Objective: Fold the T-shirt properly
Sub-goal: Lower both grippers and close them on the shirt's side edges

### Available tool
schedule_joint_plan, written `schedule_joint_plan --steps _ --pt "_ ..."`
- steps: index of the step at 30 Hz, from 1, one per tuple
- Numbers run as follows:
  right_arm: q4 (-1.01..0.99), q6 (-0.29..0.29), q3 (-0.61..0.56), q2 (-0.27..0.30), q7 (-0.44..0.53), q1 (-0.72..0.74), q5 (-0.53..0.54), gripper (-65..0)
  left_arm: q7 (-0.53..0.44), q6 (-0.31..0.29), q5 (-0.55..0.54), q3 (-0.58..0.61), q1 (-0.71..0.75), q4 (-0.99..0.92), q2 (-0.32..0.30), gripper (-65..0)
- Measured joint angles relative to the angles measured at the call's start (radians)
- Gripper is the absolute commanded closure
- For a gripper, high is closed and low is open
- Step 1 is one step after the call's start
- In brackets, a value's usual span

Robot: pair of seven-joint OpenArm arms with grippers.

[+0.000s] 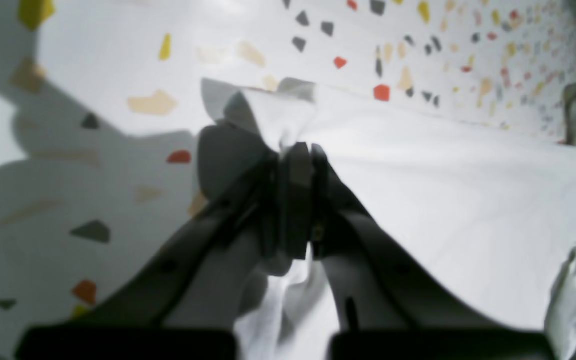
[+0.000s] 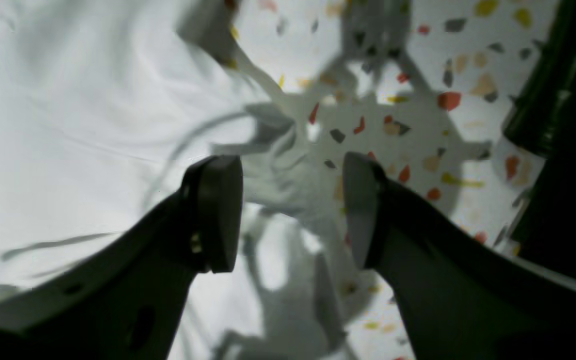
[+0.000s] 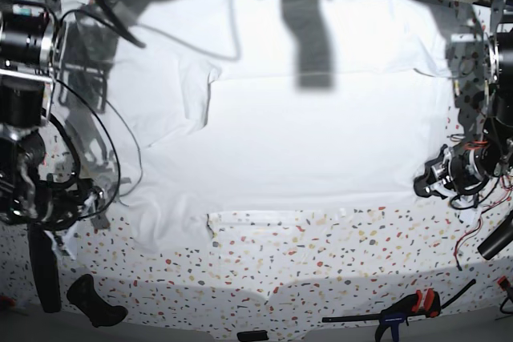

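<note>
White tabletop (image 3: 321, 262) speckled with red, yellow and grey chips fills the scene, and most of it is covered by the T-shirt (image 3: 304, 134), a big plain white one spread flat and wrinkled across the middle and back of the table. At the far left of the base view the right arm's dark housing and looped cables stand over the shirt's left side, with the right gripper (image 2: 293, 210) low near the shirt's front left corner. Its wrist view shows the two dark fingers (image 2: 218, 210) spread well apart with nothing between them, hanging over a crumpled edge of the cloth where it meets bare speckled table. In the middle of the base view the shirt lies with a long crease running across it and its front hem along the speckled strip; a dark bar of shadow falls on the cloth near the back. Along the front edge of the table lie a black handle (image 3: 94, 300) at the left and a clamp with a red trigger (image 3: 405, 310) at the right. At the far right, the left gripper (image 1: 300, 200) sits at the shirt's right edge, pinched tight on a bunched fold of the white cloth, which puckers up above the fingertips.
</note>
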Motion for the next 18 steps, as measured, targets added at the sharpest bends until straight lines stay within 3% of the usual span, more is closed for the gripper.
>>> schedule_joint_plan --steps 5,8,11,18 --pt "-0.121 0.006 -0.207 -0.026 0.128 0.068 -0.161 -32.0 0.0 0.0 -0.001 0.0 0.0 0.002 0.0 0.0" --pt "-0.161 0.006 -0.287 -0.045 0.171 0.067 -0.158 -32.0 0.0 0.0 -0.001 0.0 0.0 0.002 0.0 0.0" --pt "-0.216 -0.014 -0.309 -0.065 0.242 0.064 -0.175 -32.0 0.0 0.0 0.0 0.0 0.0 0.002 0.0 0.0" --pt "-0.335 -0.074 -0.308 -0.071 0.441 0.076 -0.337 -32.0 0.0 0.0 0.0 0.0 0.0 0.002 0.0 0.0"
